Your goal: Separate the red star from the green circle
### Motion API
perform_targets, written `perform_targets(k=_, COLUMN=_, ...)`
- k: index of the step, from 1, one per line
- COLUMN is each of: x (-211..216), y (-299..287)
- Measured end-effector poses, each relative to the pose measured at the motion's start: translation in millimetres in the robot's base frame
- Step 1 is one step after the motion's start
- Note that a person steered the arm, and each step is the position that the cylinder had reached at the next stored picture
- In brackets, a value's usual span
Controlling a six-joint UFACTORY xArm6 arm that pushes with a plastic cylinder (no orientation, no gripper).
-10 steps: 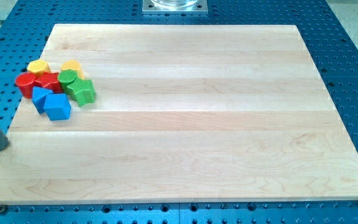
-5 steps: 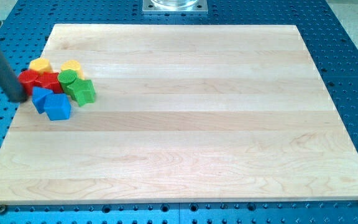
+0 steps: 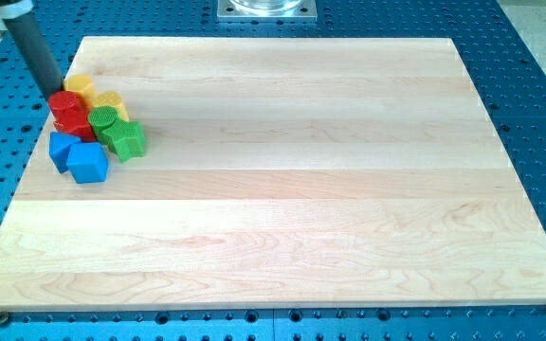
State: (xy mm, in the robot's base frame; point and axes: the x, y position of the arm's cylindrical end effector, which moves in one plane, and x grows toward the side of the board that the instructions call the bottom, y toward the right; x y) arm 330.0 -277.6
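Observation:
The red star (image 3: 77, 127) lies in a tight cluster near the board's left edge. The green circle (image 3: 104, 118) touches its right side. A red circle (image 3: 65, 103) sits just above the red star. My tip (image 3: 56, 95) is at the cluster's upper left, against the red circle and beside a yellow block (image 3: 81, 86). The dark rod rises from it to the view's top left corner.
A second yellow block (image 3: 113, 100) sits above the green circle. A green star (image 3: 127, 140) lies lower right of it. Two blue blocks (image 3: 61, 149) (image 3: 89, 163) lie below the red star. The wooden board (image 3: 292, 189) rests on a blue perforated table.
My tip swept from the board's left edge up to the cluster's upper left. The red circle was pushed right and upward, next to the red star. The left yellow block shifted right.

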Motion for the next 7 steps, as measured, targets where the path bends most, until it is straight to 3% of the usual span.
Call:
perform_targets(k=1, x=0.0, y=40.4)
perform_targets(k=3, x=-4.7, y=37.5)
perform_targets(k=4, x=-66.4, y=37.3)
perform_targets(k=5, x=-80.3, y=37.3)
perform_targets(k=7, x=-9.8, y=48.5)
